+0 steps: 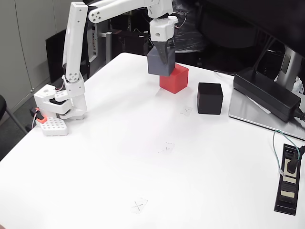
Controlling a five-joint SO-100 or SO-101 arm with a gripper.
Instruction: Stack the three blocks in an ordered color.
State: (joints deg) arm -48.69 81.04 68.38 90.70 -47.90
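A red block (174,78) sits on the white table toward the back middle. Just above and slightly left of it hangs the bluish grey block (157,63), held off the table with my gripper (162,56) shut on it from above; a dark finger runs down its front face. The grey block overlaps the red one's upper left corner in this view, and I cannot tell whether they touch. The black block (210,98) rests on the table to the right of the red one, apart from both.
A long black power brick (264,93) lies on a grey slab at the right. A black power strip (288,179) with a green cable sits by the right edge. My arm's base (59,102) stands at the left. Small tape marks (139,205) dot the table.
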